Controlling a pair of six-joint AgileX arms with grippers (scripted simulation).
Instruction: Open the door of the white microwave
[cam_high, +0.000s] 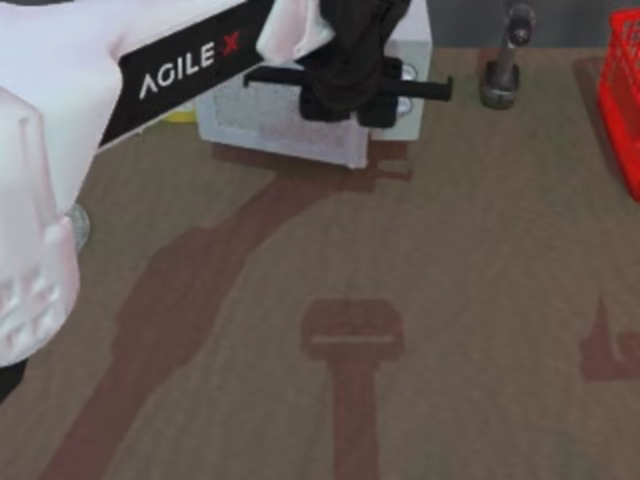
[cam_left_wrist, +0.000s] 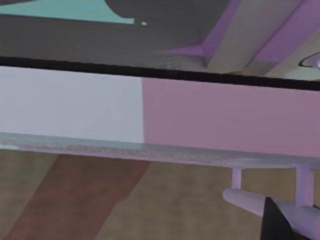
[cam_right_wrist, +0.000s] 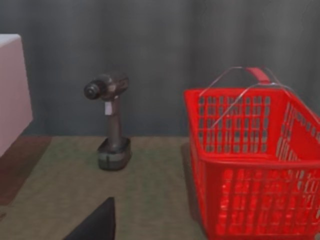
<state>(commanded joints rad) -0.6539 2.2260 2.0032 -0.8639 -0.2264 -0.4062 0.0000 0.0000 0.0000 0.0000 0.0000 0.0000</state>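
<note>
Reaching across the surface (cam_high: 450, 300) from the top view's left, the left arm covers much of the white microwave (cam_high: 410, 30) at the far edge. Its left gripper (cam_high: 350, 85) hangs over the front, hiding part of the door (cam_high: 270, 125); whether its fingers are clenched I cannot tell. Farther right stand a drill (cam_right_wrist: 111, 125) and a red basket (cam_right_wrist: 250, 165), cut off. The right gripper is mostly out of view.
</note>
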